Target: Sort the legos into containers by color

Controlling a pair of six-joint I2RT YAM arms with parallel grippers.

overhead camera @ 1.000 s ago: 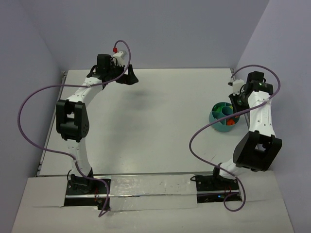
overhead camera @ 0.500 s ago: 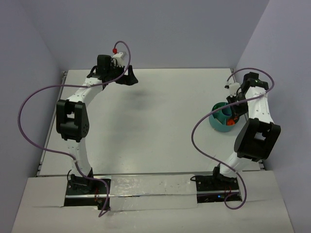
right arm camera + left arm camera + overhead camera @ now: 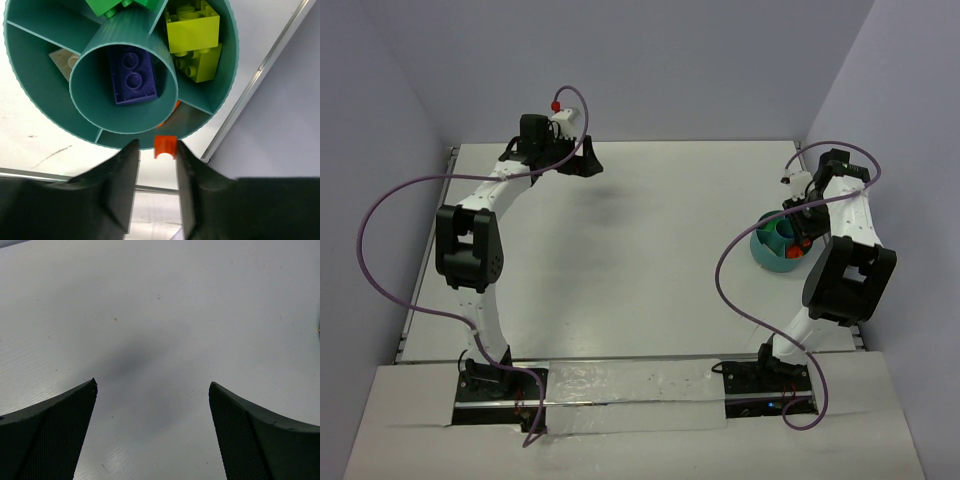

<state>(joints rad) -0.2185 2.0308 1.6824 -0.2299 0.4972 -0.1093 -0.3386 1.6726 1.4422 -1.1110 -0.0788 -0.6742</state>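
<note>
The containers are one round teal bowl [image 3: 227, 75] [image 3: 770, 258] with a centre tube and wedge compartments. A purple lego [image 3: 131, 75] lies in the tube, lime green legos [image 3: 194, 32] and a dark green lego [image 3: 107, 6] in separate wedges. My right gripper [image 3: 155, 150] [image 3: 798, 225] hangs over the bowl's near rim. A small orange-red lego [image 3: 165, 146] sits between its fingers against the right one, with a gap to the left one. My left gripper [image 3: 152, 385] [image 3: 582, 160] hovers wide open over bare table at the far left.
A pale brick [image 3: 67, 60] lies in another wedge, and a sliver of orange [image 3: 172, 107] shows in the wedge under the gripper. The bowl stands close to the table's right edge [image 3: 260, 75] and the side wall.
The right arm has lowered over the bowl, and its jaws have spread apart around the orange-red lego. The left arm has barely moved.
</note>
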